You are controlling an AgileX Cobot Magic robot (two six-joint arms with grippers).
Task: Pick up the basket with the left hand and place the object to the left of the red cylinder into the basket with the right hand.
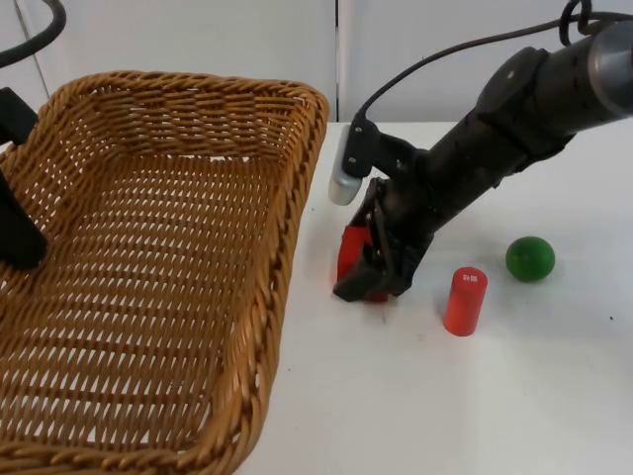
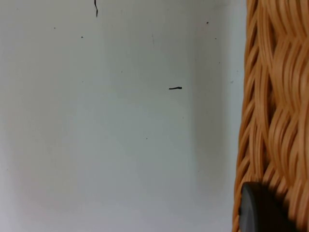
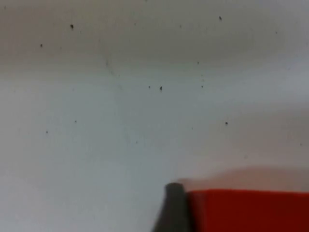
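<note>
A large woven wicker basket takes up the left half of the top view. My left gripper is shut on its left rim, and in the left wrist view a black fingertip presses on the wicker wall. A red cylinder stands upright on the table. Just left of it sits a red block. My right gripper is down at the table, shut on that block. In the right wrist view a fingertip lies against the block's side.
A green ball lies right of the red cylinder. The basket's right rim runs close to the right gripper. White table top spreads toward the front edge, with the grey partition wall behind.
</note>
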